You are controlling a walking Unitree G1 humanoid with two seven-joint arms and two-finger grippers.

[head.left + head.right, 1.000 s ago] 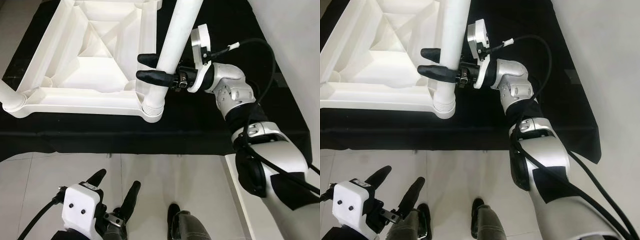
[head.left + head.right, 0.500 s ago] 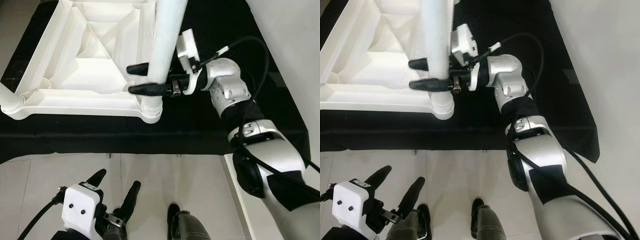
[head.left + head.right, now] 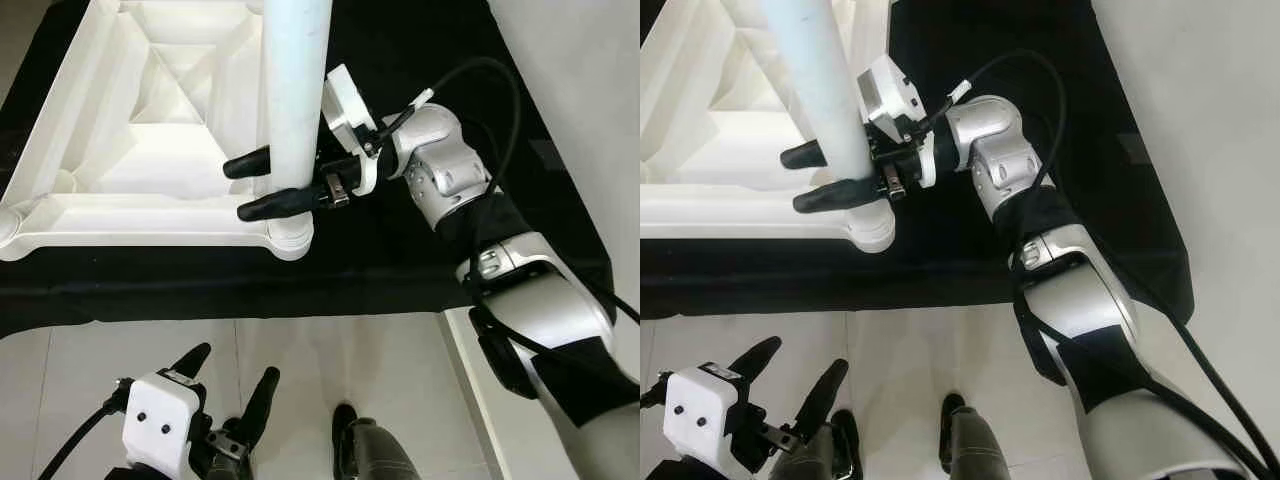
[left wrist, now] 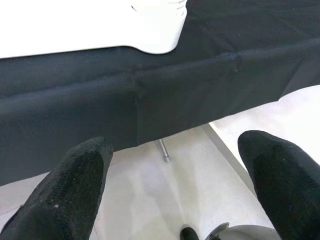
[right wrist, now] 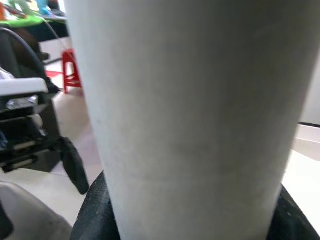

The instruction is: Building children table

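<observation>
A white children's tabletop (image 3: 120,215) lies upside down on a black cloth (image 3: 400,260). A white tubular leg (image 3: 297,80) stands with its foot in the near right corner socket (image 3: 290,238), roughly upright. My right gripper (image 3: 240,190) is shut on the leg just above the socket, one black finger on each side of the tube. In the right wrist view the leg (image 5: 190,100) sits close between the fingers. My left gripper (image 3: 235,362) hangs at about table-top height, open and holding nothing; its fingers (image 4: 70,190) point toward the cloth's front edge.
The cloth-covered platform's front edge (image 4: 150,100) runs across just ahead of me, with light floor tiles (image 3: 100,360) below. A dark foot (image 3: 345,420) stands on the tiles. A pale wall (image 3: 590,100) rises on the right, and a white board edge (image 3: 465,380) lies at lower right.
The leg has swung from leaning right to nearly upright, and my right gripper has moved left with it, still clamped on. The left gripper has stayed put.
</observation>
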